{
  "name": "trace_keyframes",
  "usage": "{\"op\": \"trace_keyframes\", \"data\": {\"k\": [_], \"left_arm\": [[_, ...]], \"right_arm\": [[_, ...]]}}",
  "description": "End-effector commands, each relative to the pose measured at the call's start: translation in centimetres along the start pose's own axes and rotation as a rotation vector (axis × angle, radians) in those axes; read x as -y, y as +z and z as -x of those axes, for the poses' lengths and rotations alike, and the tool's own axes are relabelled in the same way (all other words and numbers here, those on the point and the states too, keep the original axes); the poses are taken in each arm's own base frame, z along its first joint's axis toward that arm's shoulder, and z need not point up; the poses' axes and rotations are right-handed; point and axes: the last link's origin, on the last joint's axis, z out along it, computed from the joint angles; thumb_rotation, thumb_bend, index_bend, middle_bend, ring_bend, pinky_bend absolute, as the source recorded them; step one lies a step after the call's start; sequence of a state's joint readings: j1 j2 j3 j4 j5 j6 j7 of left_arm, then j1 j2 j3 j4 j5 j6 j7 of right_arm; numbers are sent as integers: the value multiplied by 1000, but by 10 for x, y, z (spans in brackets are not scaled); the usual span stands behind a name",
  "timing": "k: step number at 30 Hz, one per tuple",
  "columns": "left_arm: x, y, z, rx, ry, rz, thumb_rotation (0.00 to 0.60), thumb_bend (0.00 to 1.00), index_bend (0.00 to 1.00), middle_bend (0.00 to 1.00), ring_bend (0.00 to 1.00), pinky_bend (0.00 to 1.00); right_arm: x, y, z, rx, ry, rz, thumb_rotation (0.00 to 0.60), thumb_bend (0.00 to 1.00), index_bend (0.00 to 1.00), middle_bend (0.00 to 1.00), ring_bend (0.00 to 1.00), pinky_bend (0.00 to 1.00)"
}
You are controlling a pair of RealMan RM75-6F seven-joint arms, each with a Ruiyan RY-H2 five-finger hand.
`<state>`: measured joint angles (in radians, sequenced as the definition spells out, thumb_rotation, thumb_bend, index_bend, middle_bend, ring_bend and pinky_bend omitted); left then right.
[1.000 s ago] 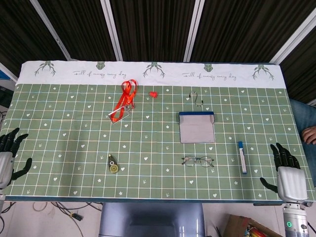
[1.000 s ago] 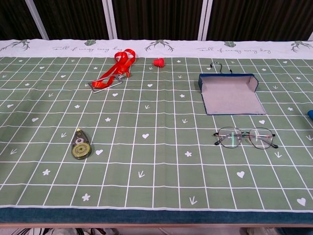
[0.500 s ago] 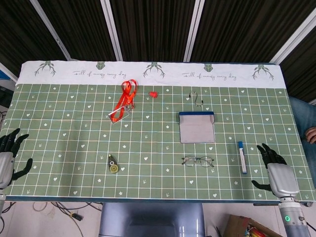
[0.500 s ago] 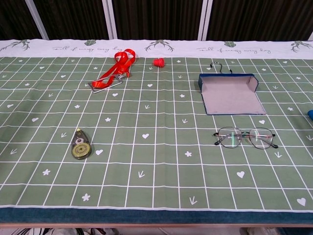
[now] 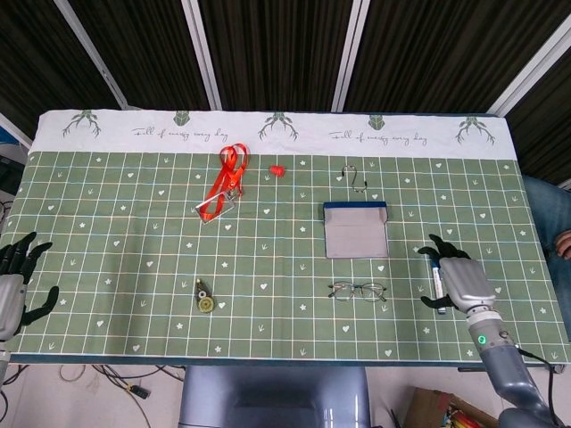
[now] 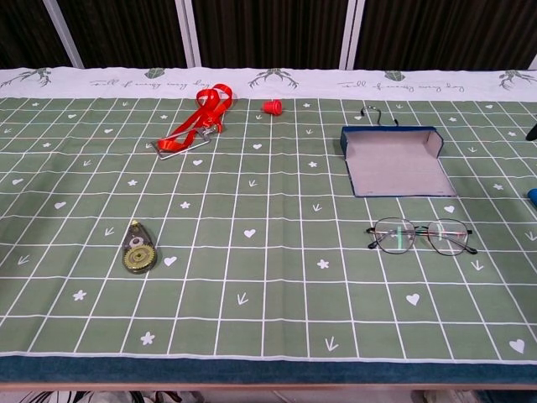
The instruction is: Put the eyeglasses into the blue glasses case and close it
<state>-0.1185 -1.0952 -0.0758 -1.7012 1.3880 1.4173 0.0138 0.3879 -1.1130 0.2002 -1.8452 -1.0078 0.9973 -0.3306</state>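
The thin-framed eyeglasses [image 5: 358, 290] [image 6: 421, 236] lie folded on the green cloth, just in front of the blue glasses case [image 5: 355, 229] [image 6: 393, 160], which lies open with its grey lining up. My right hand [image 5: 455, 279] hovers open, fingers spread, to the right of the glasses and over the blue-and-white marker [image 5: 436, 281]. My left hand [image 5: 12, 285] rests open at the table's left edge, far from both. The chest view shows only a dark fingertip at its right edge.
A red lanyard with badge holder [image 5: 223, 185] [image 6: 194, 122], a small red object [image 5: 277, 168] [image 6: 272, 107], a metal hook [image 5: 356, 179] [image 6: 377, 116] behind the case, and a correction tape roller [image 5: 205, 297] [image 6: 138, 249] lie on the cloth.
My right hand has moved left and forward from the table's right front corner to above the marker, closer to the glasses. The left hand and the objects have stayed put.
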Motion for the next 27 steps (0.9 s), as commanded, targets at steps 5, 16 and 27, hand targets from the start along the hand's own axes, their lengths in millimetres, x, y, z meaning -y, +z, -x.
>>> {"op": "trace_keyframes", "data": {"k": [5,16,27], "left_arm": [[1,1,0,5,-4,-4,600,398,126,0,0,0],[1,1,-1,7,-7,-5,600,398,126,0,0,0],[2,0,-1,8,-7,-6,600,398,123,0,0,0]], "right_arm": [[47,38,17,53,40,-27,600,264,350,36,118,193],[72,57,36,88,57,12,600,263,407,36,117,193],[86,51,53,105,96,24,600,250,456,36,117,193]]}}
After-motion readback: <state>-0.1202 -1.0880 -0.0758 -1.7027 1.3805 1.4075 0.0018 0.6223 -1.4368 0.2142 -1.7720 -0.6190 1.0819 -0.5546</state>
